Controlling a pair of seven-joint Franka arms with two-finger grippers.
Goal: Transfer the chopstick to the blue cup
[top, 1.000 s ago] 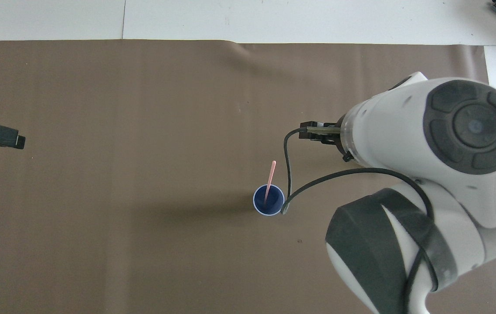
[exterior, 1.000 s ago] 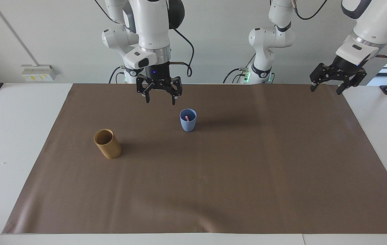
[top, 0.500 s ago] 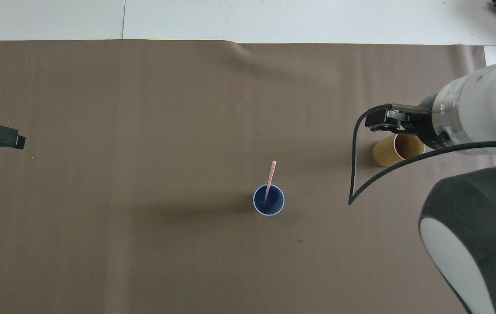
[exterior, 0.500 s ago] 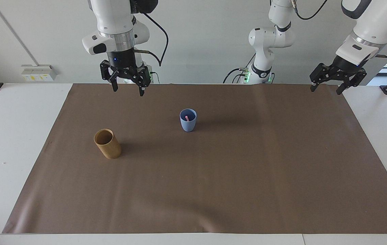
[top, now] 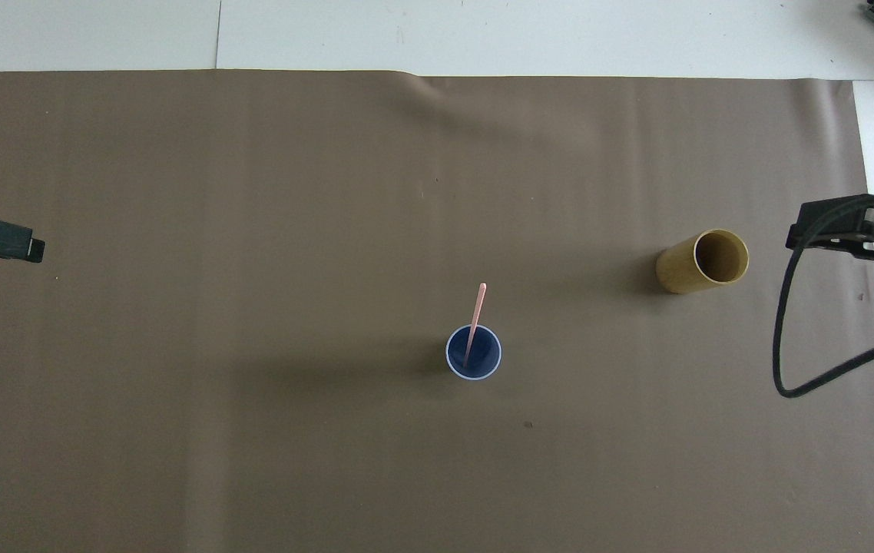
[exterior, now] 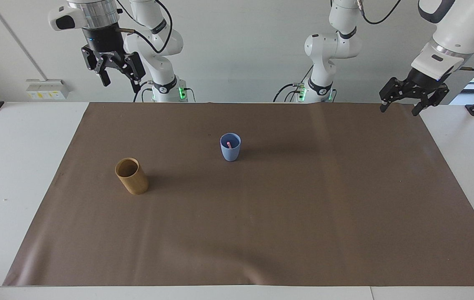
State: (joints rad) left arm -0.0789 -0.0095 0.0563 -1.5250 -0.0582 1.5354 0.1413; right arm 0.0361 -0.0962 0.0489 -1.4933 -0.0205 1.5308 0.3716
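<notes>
The brown mat (exterior: 262, 216) lay wide and bare around the two cups, its edges short of the white table (exterior: 16, 158). The blue cup (exterior: 230, 147) stood upright near the mat's middle, the tan cup (exterior: 131, 176) well apart toward the right arm's end and farther from the robots. The pink chopstick (top: 475, 319) leaned inside the blue cup, its thin tip rising past the rim. The right gripper (exterior: 117, 80) and left gripper (exterior: 401, 106) hung high with fingers apart, holding nothing.

The pink chopstick (top: 475, 320) stands tilted in the blue cup (top: 474, 353) on the brown mat (top: 253, 230). A tan cup (top: 702, 262) stands well apart, toward the right arm's end.
</notes>
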